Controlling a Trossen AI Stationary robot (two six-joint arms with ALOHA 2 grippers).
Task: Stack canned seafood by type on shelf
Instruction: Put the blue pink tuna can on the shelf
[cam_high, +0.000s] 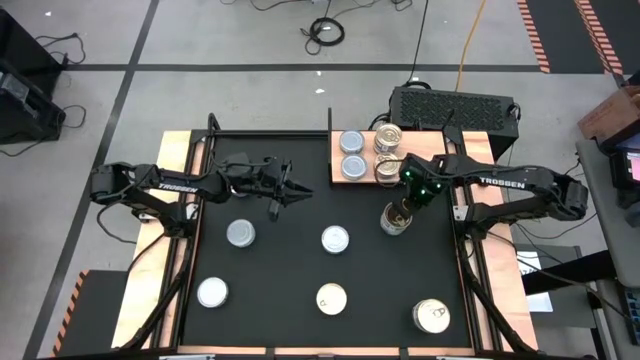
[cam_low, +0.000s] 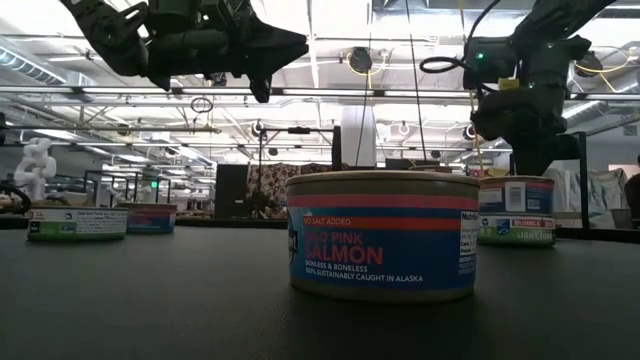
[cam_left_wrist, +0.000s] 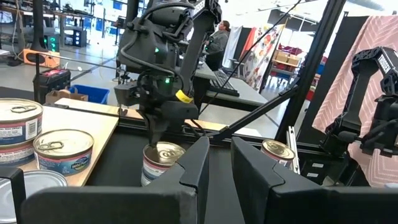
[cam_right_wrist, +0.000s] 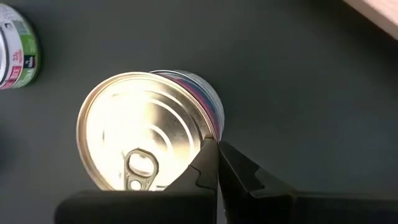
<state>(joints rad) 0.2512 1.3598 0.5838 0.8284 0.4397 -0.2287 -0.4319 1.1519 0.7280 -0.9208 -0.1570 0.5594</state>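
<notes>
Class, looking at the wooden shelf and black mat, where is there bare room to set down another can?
The light wooden shelf board has bare wood only on its right side; its four tins crowd the rest. The black mat is bare between the silver-topped tin and the centre tin.

From overhead I lose part of the gold-topped can (cam_high: 396, 217) under the right gripper (cam_high: 409, 200). In my right wrist view, a green-labelled can (cam_right_wrist: 17, 46) is cut off. Label print on the far cans (cam_low: 77, 222) is unreadable.

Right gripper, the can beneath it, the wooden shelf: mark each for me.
right gripper (cam_right_wrist: 217, 163): right wrist view, shut fingertips.
gold-topped can (cam_right_wrist: 140, 130): right wrist view, lid centre.
wooden shelf (cam_high: 335, 170): high view, bare board right of the cans.
</notes>
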